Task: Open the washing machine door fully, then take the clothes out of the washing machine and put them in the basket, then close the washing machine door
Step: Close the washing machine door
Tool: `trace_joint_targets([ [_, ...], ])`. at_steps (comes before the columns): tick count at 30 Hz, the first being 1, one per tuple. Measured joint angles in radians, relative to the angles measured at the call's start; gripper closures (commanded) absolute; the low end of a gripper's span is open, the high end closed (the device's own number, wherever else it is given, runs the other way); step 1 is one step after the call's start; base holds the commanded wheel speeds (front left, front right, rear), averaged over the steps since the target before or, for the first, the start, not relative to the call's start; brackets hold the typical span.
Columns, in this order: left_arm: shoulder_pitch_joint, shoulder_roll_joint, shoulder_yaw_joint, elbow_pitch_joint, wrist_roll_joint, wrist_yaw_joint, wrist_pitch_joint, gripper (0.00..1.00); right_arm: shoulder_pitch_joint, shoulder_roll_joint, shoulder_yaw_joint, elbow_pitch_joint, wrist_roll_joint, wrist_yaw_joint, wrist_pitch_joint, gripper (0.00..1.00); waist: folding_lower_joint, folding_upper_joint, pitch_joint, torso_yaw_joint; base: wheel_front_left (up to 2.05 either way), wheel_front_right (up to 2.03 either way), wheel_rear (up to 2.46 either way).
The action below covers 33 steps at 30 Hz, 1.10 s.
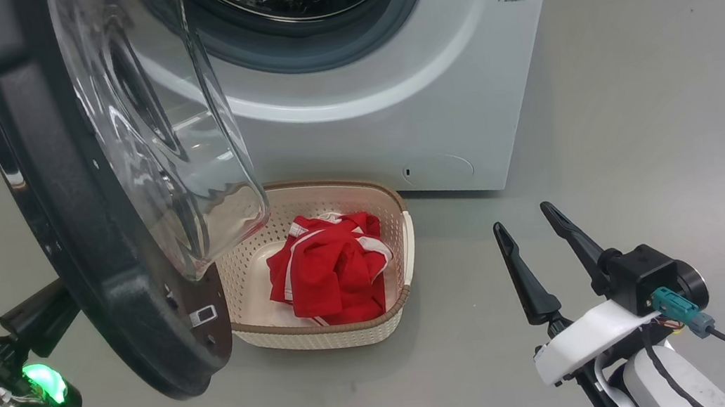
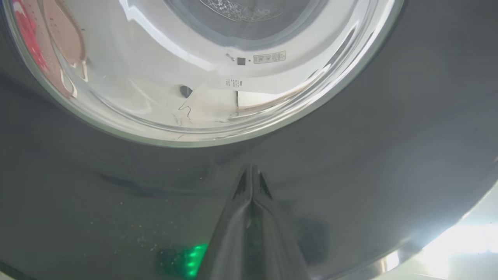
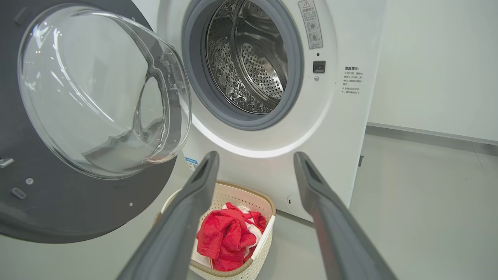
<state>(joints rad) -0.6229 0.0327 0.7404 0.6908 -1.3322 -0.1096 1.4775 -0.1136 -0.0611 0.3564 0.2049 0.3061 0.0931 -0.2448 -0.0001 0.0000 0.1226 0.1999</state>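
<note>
Head view, listed left to right.

1. Left gripper [image 2: 252,173]: jaws clenched, nothing between them. It sits behind the outer face of the door. In the left wrist view the tips point straight at the glossy black rim just below the glass. They look to be on it, though contact is not certain.
2. Door [image 1: 97,283]: swung wide open and standing edge-on over the left end of the basket, with the glass bowl [image 1: 185,150] bulging right.
3. Basket [image 1: 324,333]: on the floor just before the washing machine.
4. Clothes [image 1: 333,271]: 1 red and white heap, lying inside the basket.
5. Washing machine [image 1: 393,121]: the visible part of the drum [image 3: 249,66] appears empty.
6. Right gripper [image 1: 521,216]: jaws released and spread wide, empty. It is well apart from the door, to the right of the basket.

Judgement: only the door closing remains. The door lies directly ahead of the left jaws, so the left arm is the nearer 1. A push there would swing the door right, toward the opening.
</note>
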Motion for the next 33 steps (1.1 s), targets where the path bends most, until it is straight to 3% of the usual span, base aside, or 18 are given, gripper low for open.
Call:
trace_joint_targets([
  [17,0.065,-0.015,-0.056,-0.136,-0.025,0.072,0.01,1.0,0.001,0.001,-0.005,0.0,0.009,-0.008,0.0,0.0,0.0,0.0,-0.006,-0.082,0.0,0.0,0.0],
  [33,0.107,-0.014,-0.168,-0.137,-0.199,0.123,-0.024,1.0,0.002,0.003,0.012,-0.003,0.009,-0.008,0.0,0.0,0.0,0.0,0.0,-0.131,0.0,0.0,0.0],
])
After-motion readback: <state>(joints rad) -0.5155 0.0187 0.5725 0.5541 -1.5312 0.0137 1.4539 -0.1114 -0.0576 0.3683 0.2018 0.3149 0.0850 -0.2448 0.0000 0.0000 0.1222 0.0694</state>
